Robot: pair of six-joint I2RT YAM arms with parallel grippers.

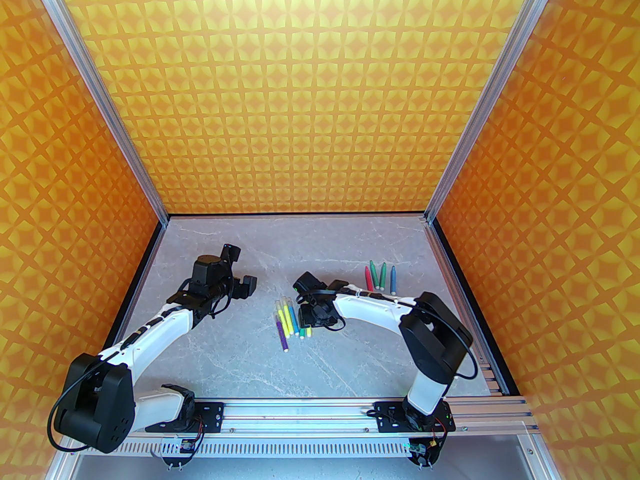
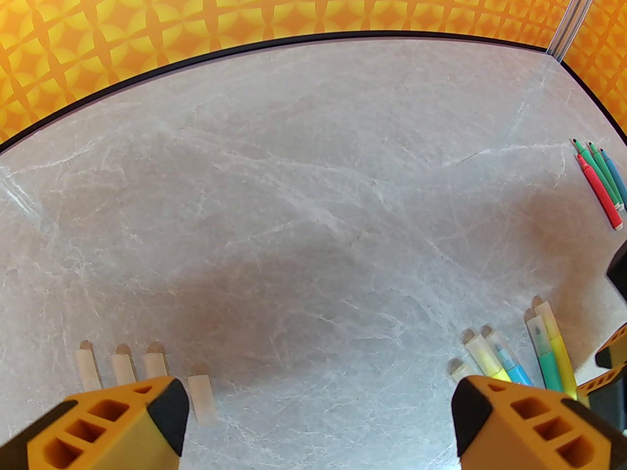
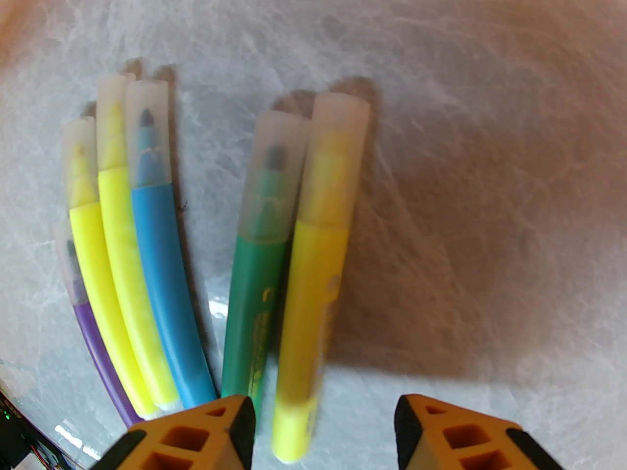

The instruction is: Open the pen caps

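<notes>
Six capped pens (image 3: 161,287) lay side by side near the middle of the table (image 2: 294,189). The right gripper (image 3: 322,411) was low over them. Its jaws were partly apart and held nothing. The back end of one yellow pen (image 3: 308,287) lay between the jaws, close to one finger (image 3: 230,426). This pen looked blurry, so I could not tell if it lay flat. A green pen (image 3: 254,301) lay right against its side.

The left gripper (image 2: 318,399) was wide open and empty, off to the left, just by four loose caps (image 2: 203,399). Four bare pens (image 1: 380,275) lay in a row further back on the right.

A few things could go wrong from here. The green pen was so close that the jaws might pinch both pens, and then two would come up. The yellow pen was not in the middle of the gap, so one finger would hit it first. It might then roll away or bump the other pens out of line. The pen was round and smooth, and the jaws were at its very end, so it might tip or slip when lifted. The caps were clear and hard to see. If the left gripper grabbed the colored part, the cap would stay on. If it pulled crooked, the pen might slide out of the right gripper.
</notes>
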